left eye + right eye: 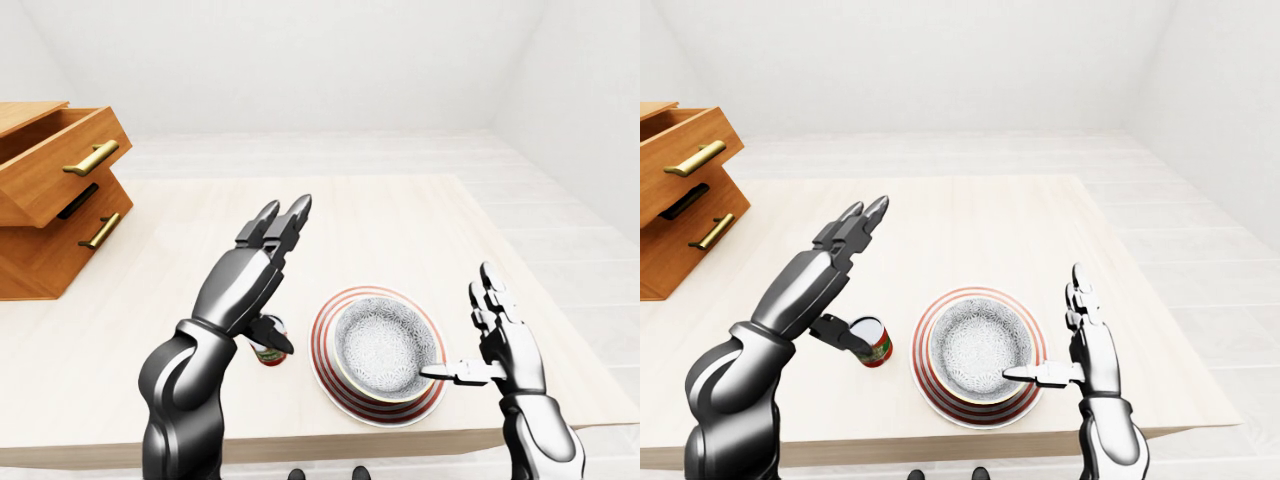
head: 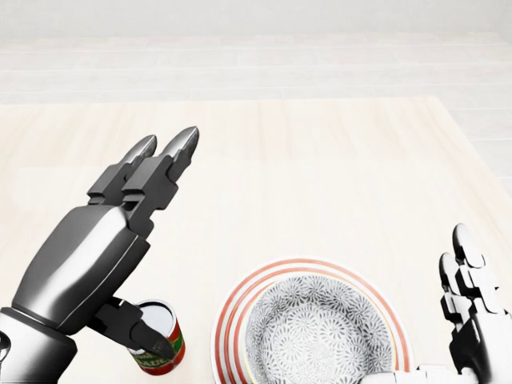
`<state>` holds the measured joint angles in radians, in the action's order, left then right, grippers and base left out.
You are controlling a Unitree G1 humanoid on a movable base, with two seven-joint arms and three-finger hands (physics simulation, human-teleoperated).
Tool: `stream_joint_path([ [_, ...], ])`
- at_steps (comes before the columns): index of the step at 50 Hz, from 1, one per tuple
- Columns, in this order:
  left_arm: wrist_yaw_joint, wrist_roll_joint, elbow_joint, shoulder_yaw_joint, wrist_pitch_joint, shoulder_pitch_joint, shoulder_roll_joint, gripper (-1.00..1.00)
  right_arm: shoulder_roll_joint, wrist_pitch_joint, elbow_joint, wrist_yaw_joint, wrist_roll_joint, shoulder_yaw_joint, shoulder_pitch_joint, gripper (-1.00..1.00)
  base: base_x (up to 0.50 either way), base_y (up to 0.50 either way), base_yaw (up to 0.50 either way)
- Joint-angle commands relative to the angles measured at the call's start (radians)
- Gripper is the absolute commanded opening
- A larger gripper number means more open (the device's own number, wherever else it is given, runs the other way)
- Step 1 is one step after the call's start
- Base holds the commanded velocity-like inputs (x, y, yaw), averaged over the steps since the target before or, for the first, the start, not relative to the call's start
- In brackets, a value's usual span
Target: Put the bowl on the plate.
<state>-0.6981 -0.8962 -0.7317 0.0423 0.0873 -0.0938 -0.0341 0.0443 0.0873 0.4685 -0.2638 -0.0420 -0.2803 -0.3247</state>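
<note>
The grey patterned bowl (image 2: 316, 332) sits upright inside the red-ringed plate (image 2: 230, 320) at the bottom of the head view. My left hand (image 2: 164, 240) hangs open above the table to the left of the plate, fingers stretched out, thumb pointing down over a can. It touches neither bowl nor plate. My right hand (image 1: 458, 322) stands open at the plate's right side, fingers upright. Its thumb reaches out level to the bowl's right rim; I cannot tell whether it touches.
A red can (image 2: 156, 336) with a white top stands just left of the plate, under my left thumb. A wooden chest (image 1: 55, 190) with an open drawer stands at the table's left. The table's near edge (image 1: 400, 440) runs close below the plate.
</note>
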Motion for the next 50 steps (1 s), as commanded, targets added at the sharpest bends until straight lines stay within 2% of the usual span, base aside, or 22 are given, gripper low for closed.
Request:
stream_joint_path([
  [1,0.000,0.090,0.017,-0.093,0.000,-0.048,-0.039,1.00,-0.002,0.000,0.037,-0.006,-0.007,-0.008,-0.001,1.00,0.00,0.00,0.00],
  [5,0.000,0.116,0.029,-0.116,0.000,-0.044,-0.066,1.00,-0.002,0.000,0.065,-0.015,-0.007,-0.024,-0.008,1.00,0.00,0.00,0.00],
  [10,0.000,0.141,0.033,-0.135,0.000,-0.039,-0.075,1.00,0.003,0.000,0.094,-0.031,-0.011,-0.038,-0.018,1.00,0.00,0.00,0.00],
  [18,0.000,0.177,0.059,-0.174,0.000,-0.035,-0.105,1.00,0.019,0.000,0.175,-0.075,0.002,-0.113,-0.036,1.00,0.00,0.00,0.00],
  [35,0.000,0.238,0.006,-0.258,0.000,-0.012,-0.139,1.00,0.064,0.000,0.249,-0.148,-0.007,-0.205,-0.032,1.00,0.00,0.00,0.00],
  [41,0.000,0.253,-0.022,-0.272,0.000,-0.004,-0.140,1.00,0.074,0.000,0.256,-0.162,-0.015,-0.214,-0.029,1.00,0.00,0.00,0.00],
  [50,0.000,0.305,-0.072,-0.325,0.000,0.032,-0.143,1.00,0.077,0.000,0.281,-0.179,-0.023,-0.225,-0.021,1.00,0.00,0.00,0.00],
])
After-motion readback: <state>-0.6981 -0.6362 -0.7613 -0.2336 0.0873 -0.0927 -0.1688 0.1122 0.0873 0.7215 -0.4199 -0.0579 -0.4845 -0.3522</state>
